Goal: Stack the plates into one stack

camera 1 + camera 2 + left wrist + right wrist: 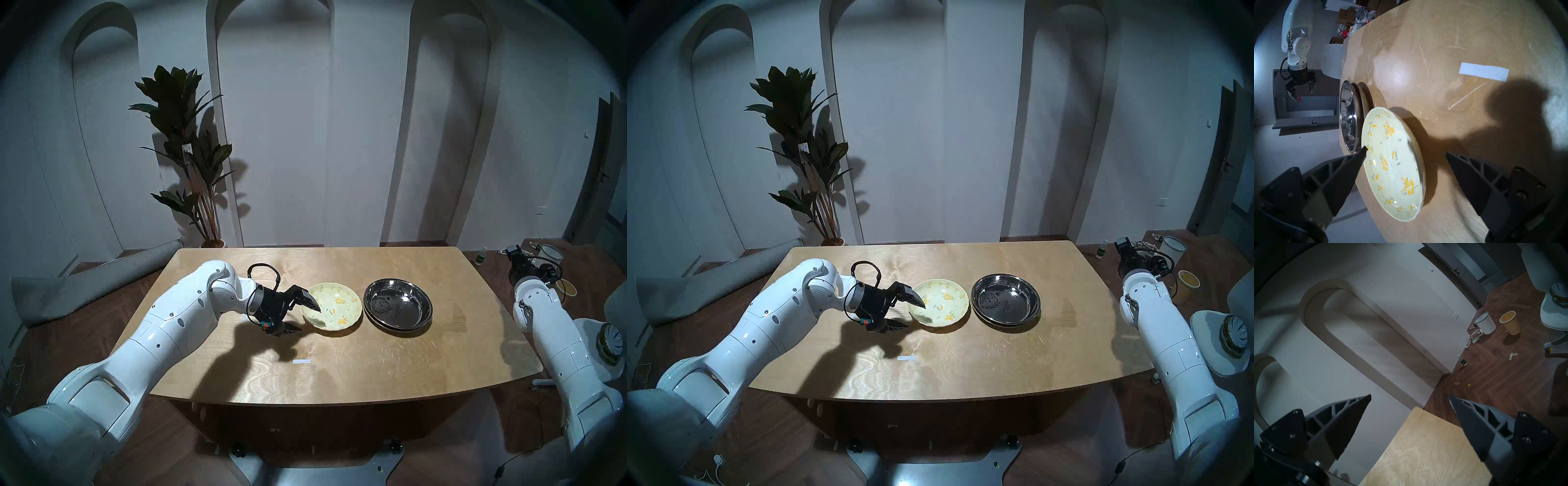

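Observation:
A pale yellow floral plate (334, 305) (1393, 162) lies on the wooden table (339, 380) near its middle. Right of it sits the shiny steel plate (398, 302) (1348, 117) with a cartoon print, on top of an olive-beige plate whose rim (390, 327) (1364, 101) peeks out below. My left gripper (305, 317) (1406, 151) is open at the floral plate's left rim, turned on its side. One finger is above the plate's inside and the other is low beside the rim. My right gripper (1410, 395) (1299, 88) is open and holds nothing, off the table's far right corner.
A white tape strip (301, 361) (1483, 73) lies on the table nearer the front. A potted plant (190, 142) stands behind the far left corner. Bins (1510, 324) and a chair (597, 346) stand on the floor to the right.

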`<state>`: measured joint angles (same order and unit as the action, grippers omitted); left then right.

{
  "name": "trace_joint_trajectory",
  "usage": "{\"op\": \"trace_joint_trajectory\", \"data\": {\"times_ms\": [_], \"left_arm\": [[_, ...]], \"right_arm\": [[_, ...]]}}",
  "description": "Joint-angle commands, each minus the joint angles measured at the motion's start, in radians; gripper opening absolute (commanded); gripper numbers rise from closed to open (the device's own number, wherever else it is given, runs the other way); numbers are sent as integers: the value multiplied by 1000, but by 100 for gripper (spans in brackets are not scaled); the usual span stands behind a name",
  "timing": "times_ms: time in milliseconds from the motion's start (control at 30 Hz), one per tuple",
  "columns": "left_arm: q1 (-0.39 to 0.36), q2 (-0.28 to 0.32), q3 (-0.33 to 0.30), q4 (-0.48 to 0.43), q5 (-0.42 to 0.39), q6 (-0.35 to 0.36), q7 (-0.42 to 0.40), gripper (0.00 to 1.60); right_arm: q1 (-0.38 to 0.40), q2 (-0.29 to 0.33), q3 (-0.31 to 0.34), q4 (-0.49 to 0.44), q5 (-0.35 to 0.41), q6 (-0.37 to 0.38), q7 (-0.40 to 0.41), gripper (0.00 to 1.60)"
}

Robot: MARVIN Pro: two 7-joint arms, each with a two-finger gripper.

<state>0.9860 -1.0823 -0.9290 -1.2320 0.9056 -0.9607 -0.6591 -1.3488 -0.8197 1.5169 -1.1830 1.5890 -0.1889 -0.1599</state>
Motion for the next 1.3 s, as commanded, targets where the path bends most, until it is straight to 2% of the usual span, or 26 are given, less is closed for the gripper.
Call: {"op": "trace_joint_trajectory", "data": {"times_ms": [0, 567, 1233, 1267], "left_arm": [[-74, -22, 0, 7, 60, 1, 30, 160], [-123, -91, 59, 77, 242, 1, 118, 160], [-164, -170, 125, 189, 395, 8, 248, 160], [-166, -173, 129, 196, 404, 10, 258, 148]], "right_arm": [[8, 0, 5, -23, -6, -16, 24, 160], [5, -12, 4, -54, -29, -50, 64, 160], [-16, -17, 14, -75, -53, -98, 102, 160], [-17, -17, 15, -76, -55, -101, 104, 160]]}}
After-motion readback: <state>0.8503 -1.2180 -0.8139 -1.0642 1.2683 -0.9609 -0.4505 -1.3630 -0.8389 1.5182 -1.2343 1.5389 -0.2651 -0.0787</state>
